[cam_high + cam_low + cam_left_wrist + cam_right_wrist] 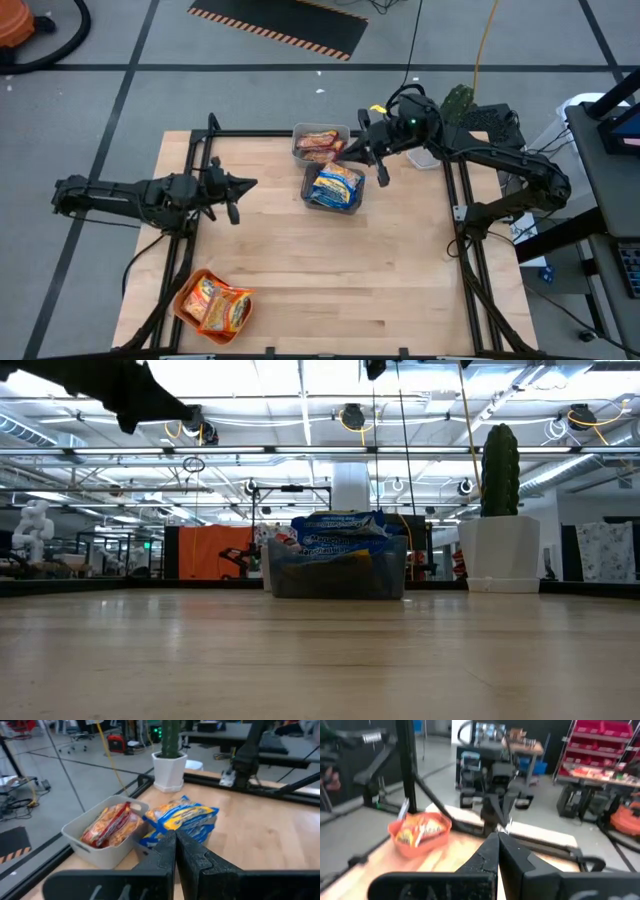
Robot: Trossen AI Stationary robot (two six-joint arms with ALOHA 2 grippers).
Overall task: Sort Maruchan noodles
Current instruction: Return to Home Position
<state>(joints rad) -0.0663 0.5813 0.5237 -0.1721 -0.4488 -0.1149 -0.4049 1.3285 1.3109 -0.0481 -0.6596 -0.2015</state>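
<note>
**Every packet binned, both tools pinched closed and empty**

You had the right tool (377,158) hanging high above the dark bin (307,192), over its rear edge, fingers (490,851) pressed together with nothing between them. The left tool (236,191) sat well off to that bin's left, likewise closed on nothing. The blue Maruchan noodles (336,185) lay heaped in the dark bin. The reddish packets (318,146) were in the grey bin (297,134) just behind it, and the orange packets (216,306) in the orange bin (181,301) well away to its front left. No packet showed loose on the worktop (330,270). Your right arm was the nearer one, so I'd judge its retreat had to clear that blue heap, which topped the rim.
</note>
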